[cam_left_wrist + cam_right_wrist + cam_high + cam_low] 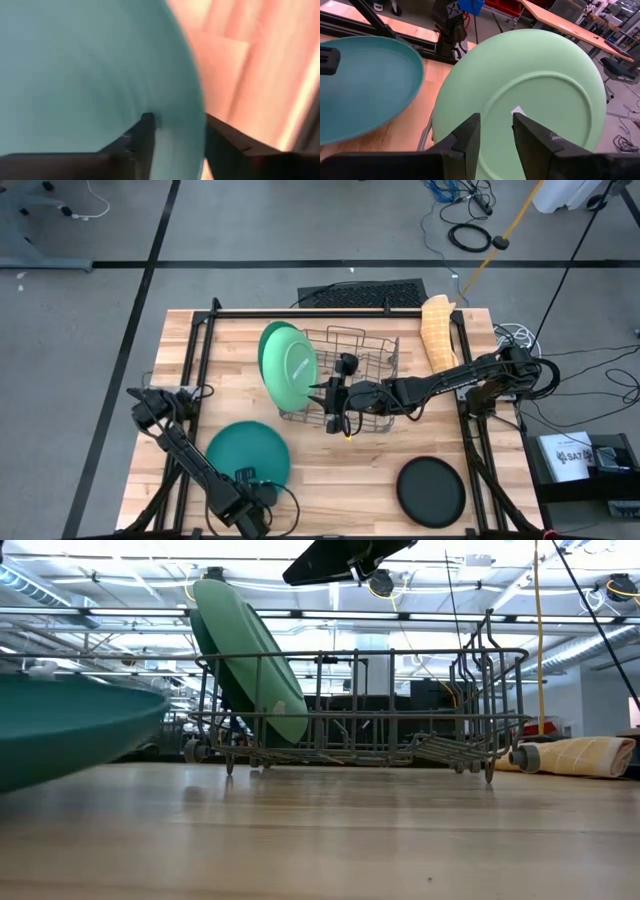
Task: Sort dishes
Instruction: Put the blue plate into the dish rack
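From above I see the large light-green round plate leaning at the left end of the grey wire rack, the right gripper beside it. The left gripper is closing on the large teal-green round plate; a smaller black-faced round plate lies apart.

At table height that teal one rests on the table.

My left wrist shows fingers straddling its rim.

My right wrist shows fingers slightly parted, empty, before the light-green plate.

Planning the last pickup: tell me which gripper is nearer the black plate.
Right. The right gripper hangs over the wire rack, up-left of the black plate; the left gripper is closing on the teal plate, farther away.
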### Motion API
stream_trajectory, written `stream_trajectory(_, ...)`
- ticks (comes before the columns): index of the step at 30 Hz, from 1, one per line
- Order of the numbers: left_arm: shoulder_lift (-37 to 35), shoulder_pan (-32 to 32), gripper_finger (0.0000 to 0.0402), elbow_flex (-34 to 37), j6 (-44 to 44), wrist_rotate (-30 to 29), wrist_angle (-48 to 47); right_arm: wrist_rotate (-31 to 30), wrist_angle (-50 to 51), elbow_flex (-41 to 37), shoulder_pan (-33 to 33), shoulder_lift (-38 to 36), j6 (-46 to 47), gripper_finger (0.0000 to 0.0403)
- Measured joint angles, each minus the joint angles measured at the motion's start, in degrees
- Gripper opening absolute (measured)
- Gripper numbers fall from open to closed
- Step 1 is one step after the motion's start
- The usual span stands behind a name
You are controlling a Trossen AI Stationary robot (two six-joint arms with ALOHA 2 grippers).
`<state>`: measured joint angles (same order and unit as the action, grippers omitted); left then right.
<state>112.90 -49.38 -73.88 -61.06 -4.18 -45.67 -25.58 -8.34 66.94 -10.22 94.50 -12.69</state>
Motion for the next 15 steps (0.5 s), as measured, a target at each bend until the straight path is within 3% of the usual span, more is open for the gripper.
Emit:
stream_trajectory(5, -0.34, 0.18, 0.0023, -3.04, 1.84, -5.32, -7.79, -0.04, 0.0, 0.0, 0.0, 0.0, 0.0, 0.011)
stream_trajectory(15, -4.55, 0.23, 0.0002, -5.36, 1.92, -3.96, -14.11, -0.14, -0.39, 0.0, -0.42, 0.02, -0.03, 0.011)
